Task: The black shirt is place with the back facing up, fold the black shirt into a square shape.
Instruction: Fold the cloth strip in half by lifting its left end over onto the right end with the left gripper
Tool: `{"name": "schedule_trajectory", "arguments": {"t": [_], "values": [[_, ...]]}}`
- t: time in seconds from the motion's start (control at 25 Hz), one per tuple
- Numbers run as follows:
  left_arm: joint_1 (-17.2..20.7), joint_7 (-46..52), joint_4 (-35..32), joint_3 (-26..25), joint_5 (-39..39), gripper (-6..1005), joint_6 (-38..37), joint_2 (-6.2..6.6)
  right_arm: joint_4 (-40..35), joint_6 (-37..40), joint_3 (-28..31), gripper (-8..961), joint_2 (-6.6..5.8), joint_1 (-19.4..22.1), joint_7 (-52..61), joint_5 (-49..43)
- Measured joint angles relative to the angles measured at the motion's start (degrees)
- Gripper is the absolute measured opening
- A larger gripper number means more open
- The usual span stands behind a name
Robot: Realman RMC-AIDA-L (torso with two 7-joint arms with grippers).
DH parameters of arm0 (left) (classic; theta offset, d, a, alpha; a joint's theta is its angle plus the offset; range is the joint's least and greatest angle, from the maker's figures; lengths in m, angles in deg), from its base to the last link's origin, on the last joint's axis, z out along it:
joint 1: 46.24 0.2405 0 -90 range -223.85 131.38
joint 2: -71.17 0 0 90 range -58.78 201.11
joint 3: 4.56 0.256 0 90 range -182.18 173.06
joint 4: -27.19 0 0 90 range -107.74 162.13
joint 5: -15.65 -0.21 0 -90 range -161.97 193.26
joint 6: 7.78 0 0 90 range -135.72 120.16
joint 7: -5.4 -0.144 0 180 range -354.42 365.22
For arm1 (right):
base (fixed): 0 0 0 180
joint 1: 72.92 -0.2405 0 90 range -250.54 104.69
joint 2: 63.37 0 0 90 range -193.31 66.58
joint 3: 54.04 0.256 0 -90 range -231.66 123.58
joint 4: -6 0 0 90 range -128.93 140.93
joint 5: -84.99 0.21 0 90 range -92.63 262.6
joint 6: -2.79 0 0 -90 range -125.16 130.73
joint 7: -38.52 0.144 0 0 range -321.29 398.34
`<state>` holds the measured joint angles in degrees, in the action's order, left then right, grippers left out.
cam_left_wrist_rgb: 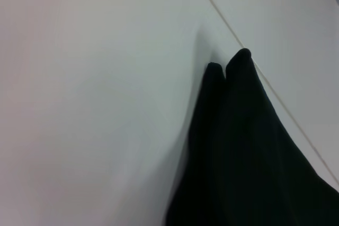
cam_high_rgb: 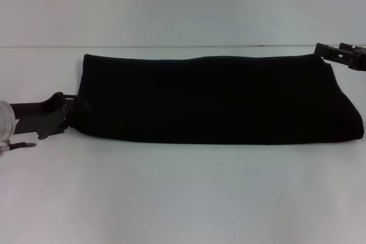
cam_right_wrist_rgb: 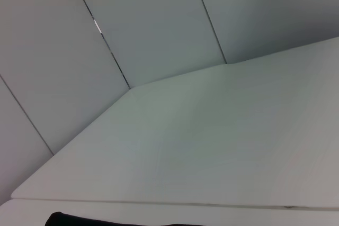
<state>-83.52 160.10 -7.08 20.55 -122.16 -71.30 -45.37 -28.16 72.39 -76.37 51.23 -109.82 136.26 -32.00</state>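
Resting on the white table [cam_high_rgb: 171, 198], the black shirt [cam_high_rgb: 217, 98] lies folded long; my left gripper [cam_high_rgb: 66, 115] and right gripper [cam_high_rgb: 334, 55] touch its ends, the right one open; whether the left one's grip is open or closed, I cannot tell.

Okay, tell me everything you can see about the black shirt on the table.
The plain matte-black cloth shirt lies flat on the white table, folded into a long horizontal band, not yet square. No sleeves or neckline show. The left gripper is at its left end and the right gripper at its far right corner.
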Motion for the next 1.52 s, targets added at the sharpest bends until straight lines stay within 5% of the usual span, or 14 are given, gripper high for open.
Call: {"name": "schedule_trajectory", "arguments": {"t": [0.28,0.72,1.2,1.52], "values": [[0.5,-1.6,0.0,-0.1,-1.2,480,0.7,0.09,-0.1,0.0,0.0,930,-0.07,-0.1,0.0,0.0],[0.5,-6.6,0.0,-0.1,-2.1,42,0.6,0.1,-0.1,0.1,0.0,931,0.13,-0.2,0.0,0.0],[7.6,-25.3,-12.1,-0.6,-2.8,42,-3.4,0.12,0.2,-1.0,-0.3,930,2.17,-0.9,1.3,3.6],[12.0,-29.2,-19.8,-3.0,-6.0,41,-3.4,0.95,1.1,-3.4,-0.6,931,2.8,-1.8,1.3,5.2]]}}
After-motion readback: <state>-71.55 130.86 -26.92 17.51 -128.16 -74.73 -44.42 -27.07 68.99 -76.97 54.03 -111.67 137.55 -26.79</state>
